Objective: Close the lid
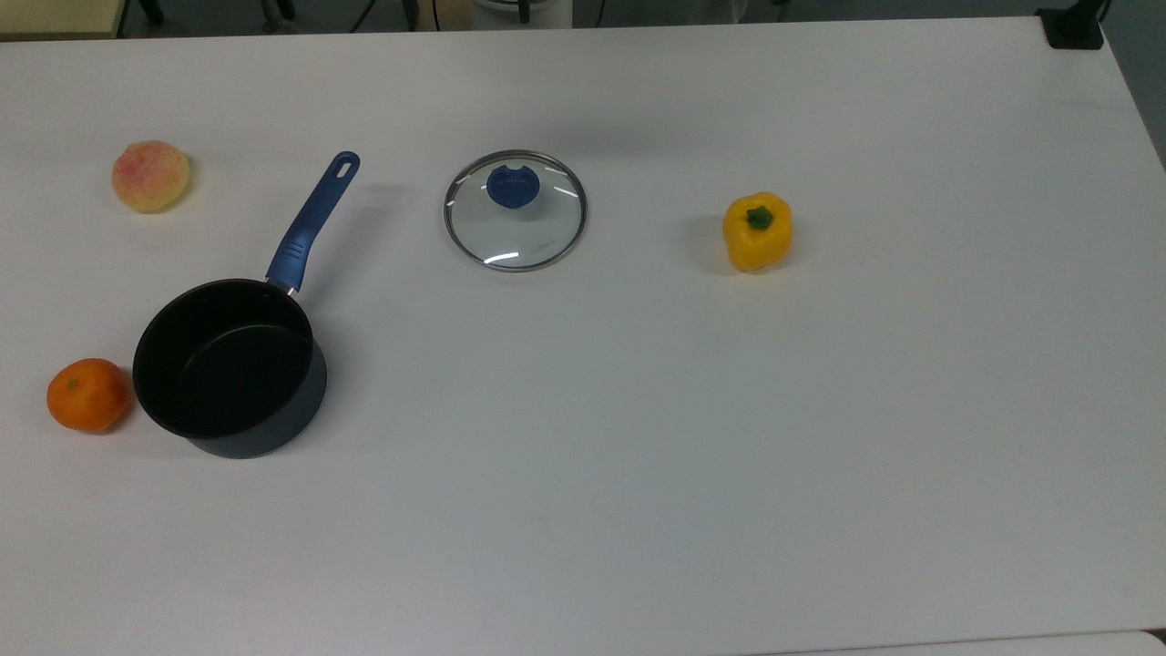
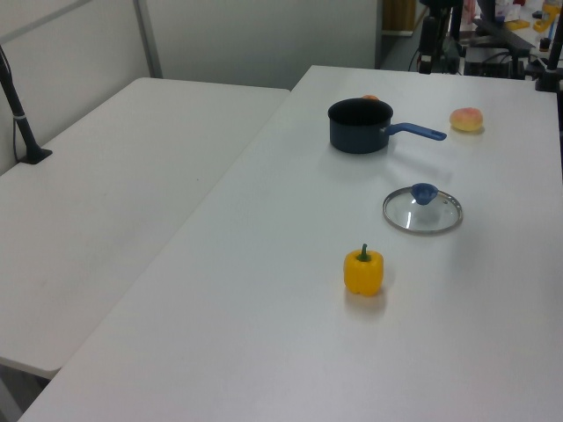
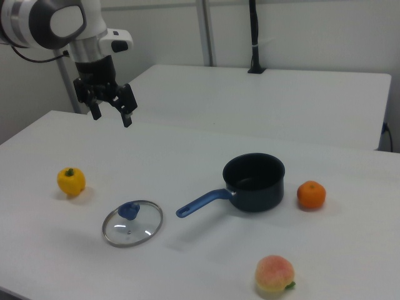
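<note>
Lid (image 1: pixel 516 219) flat on the table (image 1: pixel 692 437), knob (image 1: pixel 513 186) up, well apart from the saucepan (image 1: pixel 232 369); sits between pan and yellow pepper (image 1: pixel 758 231) in the top view. Pan open, empty, blue handle (image 1: pixel 314 219) angled toward the lid's side. Orange (image 1: pixel 88 394) touching or just beside the pan wall, peach (image 1: pixel 150 176) further off.

Gripper (image 3: pixel 112 107) high above the table in the right view, fingers spread, holding nothing, nowhere near the lid yet.

Handling guess: glass disc with thin metal rim, rigid, moderately heavy, fragile if dropped or knocked on the pan edge. Rim flush on the table, so no purchase there; glass likely slick. Blue knob the only sensible grip: straight down, pinch across it, centred to keep the disc from tilting. Lower level onto the pan rim, release late.
</note>
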